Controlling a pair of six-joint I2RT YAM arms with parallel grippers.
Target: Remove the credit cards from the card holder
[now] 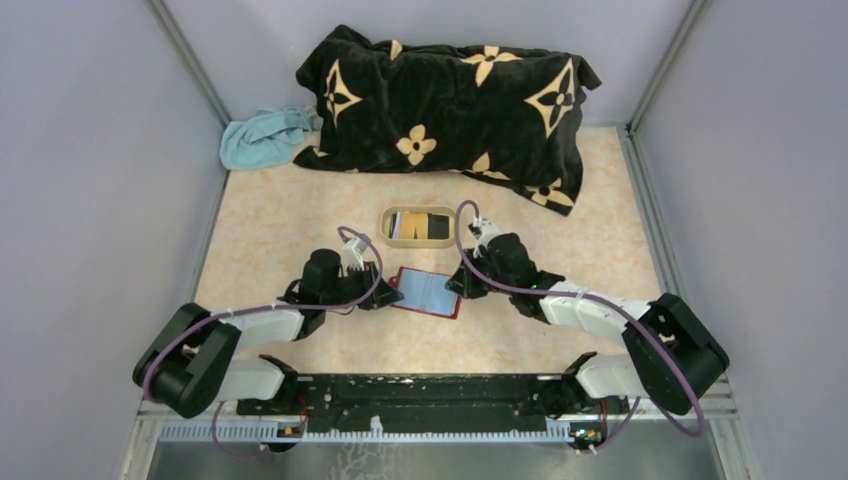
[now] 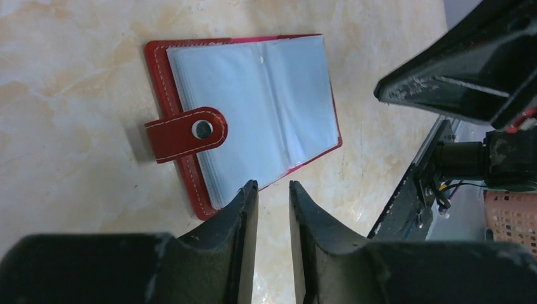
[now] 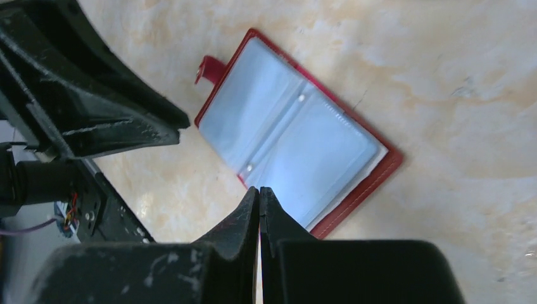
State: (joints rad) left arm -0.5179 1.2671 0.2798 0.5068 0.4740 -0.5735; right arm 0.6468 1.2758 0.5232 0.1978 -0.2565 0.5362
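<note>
The card holder (image 1: 428, 292) lies open and flat on the beige table, its pale blue-grey sleeves facing up. It also shows in the left wrist view (image 2: 253, 114), with its red tab (image 2: 187, 134) folded over the pages, and in the right wrist view (image 3: 291, 142). No card shows in its sleeves. Credit cards (image 1: 420, 224), black and orange-yellow, lie in the beige tray (image 1: 418, 241) behind it. My left gripper (image 2: 273, 185) is slightly open and empty at the holder's left edge (image 1: 388, 295). My right gripper (image 3: 259, 189) is shut and empty at its right edge (image 1: 455, 283).
A black blanket with beige flower shapes (image 1: 450, 100) lies across the back of the table. A light blue cloth (image 1: 262, 138) is at the back left. Grey walls close in both sides.
</note>
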